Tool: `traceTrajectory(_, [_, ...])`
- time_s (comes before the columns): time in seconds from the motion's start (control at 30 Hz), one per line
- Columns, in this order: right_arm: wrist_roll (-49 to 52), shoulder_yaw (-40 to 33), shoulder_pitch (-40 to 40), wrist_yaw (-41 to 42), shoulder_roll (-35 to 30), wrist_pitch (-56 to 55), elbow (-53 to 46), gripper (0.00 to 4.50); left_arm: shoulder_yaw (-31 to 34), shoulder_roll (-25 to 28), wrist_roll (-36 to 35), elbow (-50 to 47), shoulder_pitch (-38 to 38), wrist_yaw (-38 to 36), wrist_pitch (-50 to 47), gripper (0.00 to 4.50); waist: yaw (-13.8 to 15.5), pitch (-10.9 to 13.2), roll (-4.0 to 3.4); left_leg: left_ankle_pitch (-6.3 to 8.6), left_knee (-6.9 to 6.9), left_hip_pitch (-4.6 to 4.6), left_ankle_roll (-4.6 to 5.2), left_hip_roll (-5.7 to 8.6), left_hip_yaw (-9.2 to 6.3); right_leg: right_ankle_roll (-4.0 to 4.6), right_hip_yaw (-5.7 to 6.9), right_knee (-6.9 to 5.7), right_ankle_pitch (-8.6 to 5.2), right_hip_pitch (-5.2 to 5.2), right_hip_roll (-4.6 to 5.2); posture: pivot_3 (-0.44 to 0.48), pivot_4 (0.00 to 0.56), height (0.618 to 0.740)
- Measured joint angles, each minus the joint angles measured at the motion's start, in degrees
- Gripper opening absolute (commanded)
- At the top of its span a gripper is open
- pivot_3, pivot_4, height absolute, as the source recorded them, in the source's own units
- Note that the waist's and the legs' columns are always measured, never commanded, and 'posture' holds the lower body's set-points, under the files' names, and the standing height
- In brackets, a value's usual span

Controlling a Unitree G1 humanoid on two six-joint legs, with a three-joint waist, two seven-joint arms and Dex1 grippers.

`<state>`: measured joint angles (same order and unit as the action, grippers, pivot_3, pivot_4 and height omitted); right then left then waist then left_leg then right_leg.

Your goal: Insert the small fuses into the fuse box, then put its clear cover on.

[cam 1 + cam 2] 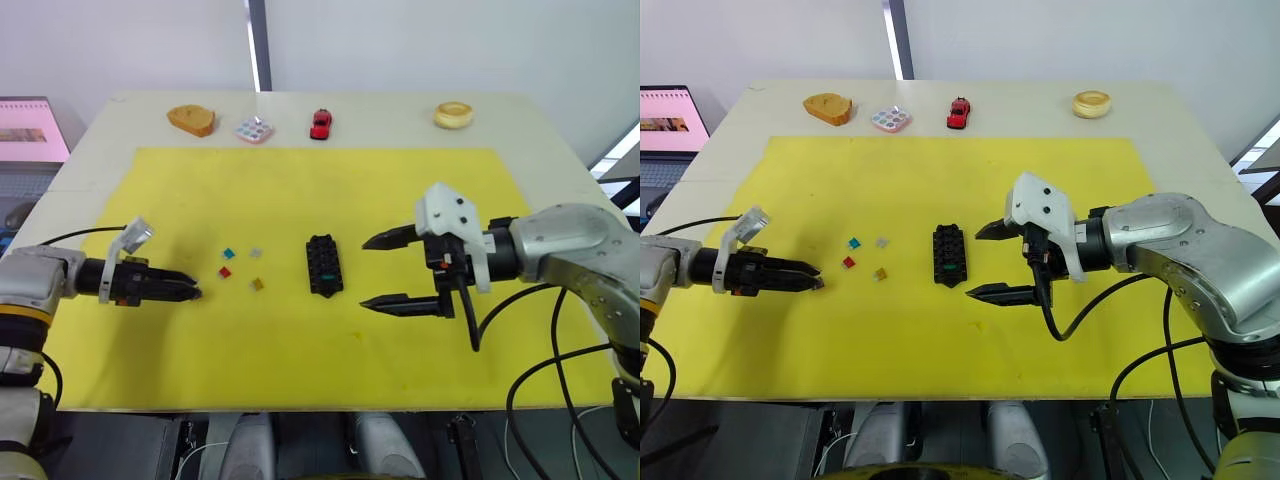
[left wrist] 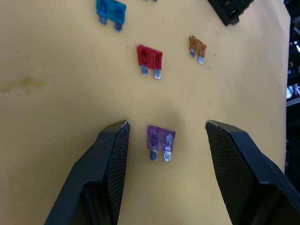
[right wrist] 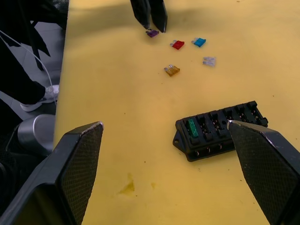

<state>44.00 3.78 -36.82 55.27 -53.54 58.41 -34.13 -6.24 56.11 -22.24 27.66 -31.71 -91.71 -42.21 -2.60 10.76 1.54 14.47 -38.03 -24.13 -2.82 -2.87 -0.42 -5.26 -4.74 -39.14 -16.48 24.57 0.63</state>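
The black fuse box [image 1: 323, 265] lies mid-mat with a green fuse [image 3: 192, 127] seated in one slot. To its left, loose small fuses rest on the yellow mat: teal [image 1: 228, 252], grey [image 1: 256, 252], red [image 1: 224, 272] and amber [image 1: 257, 285]. My left gripper [image 2: 166, 125] is open and low over the mat, its fingers on either side of a purple fuse [image 2: 161, 139] that lies flat, untouched. My right gripper [image 1: 366, 274] hovers wide open just right of the fuse box, holding nothing. The clear cover is out of view.
Along the table's far edge stand a brown bread-like piece [image 1: 191, 119], a pastel-dotted white tile [image 1: 255, 130], a red toy car [image 1: 321, 123] and a yellow ring [image 1: 453, 114]. The yellow mat [image 1: 300, 360] reaches almost to the front edge. A laptop [image 1: 30, 130] sits off to the left.
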Motion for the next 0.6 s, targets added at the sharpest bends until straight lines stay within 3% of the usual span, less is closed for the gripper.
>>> traceTrajectory(0.23, [-0.07, 0.24, 0.3, -0.61, 0.01, -0.06, -0.06, 4.5, 0.84, 0.62, -1.04, -2.15, 2.16, 0.02, -0.99, 2.71, -0.03, 0.0, 0.0, 0.0, 0.0, 0.01, 0.0, 0.0, 0.01, 0.0, -0.01, 0.0, 0.0, 0.0, 0.0, 0.0, 0.15, 0.74])
traceTrajectory(0.33, [-0.34, 0.5, 0.3, -0.89, 0.07, -0.15, -0.06, 4.5, 1.03, 0.62, -1.0, -2.54, 2.42, 0.24, -1.4, 1.88, -0.04, 0.0, 0.0, 0.0, 0.0, 0.01, 0.0, 0.0, 0.02, 0.0, -0.01, 0.0, 0.0, 0.0, 0.0, 0.0, 0.15, 0.74])
traceTrajectory(0.43, [-0.51, 1.02, 0.29, -0.94, 0.23, -0.18, -0.06, 4.5, 1.04, 0.58, -1.0, -2.52, 2.84, 0.69, -2.34, 0.42, 0.01, 0.0, 0.0, 0.0, 0.0, 0.01, 0.0, 0.0, 0.01, 0.0, -0.01, 0.0, 0.0, 0.0, 0.0, 0.0, 0.15, 0.74])
traceTrajectory(0.6, [-0.51, 1.62, 0.29, -1.0, 0.56, -0.19, -0.05, 4.5, 1.04, 0.24, -1.01, -2.43, 3.24, 0.96, -3.45, 0.42, 0.07, 0.0, 0.0, 0.0, 0.0, 0.0, 0.0, 0.0, 0.01, 0.0, 0.0, 0.0, 0.0, 0.0, 0.01, 0.0, 0.15, 0.74])
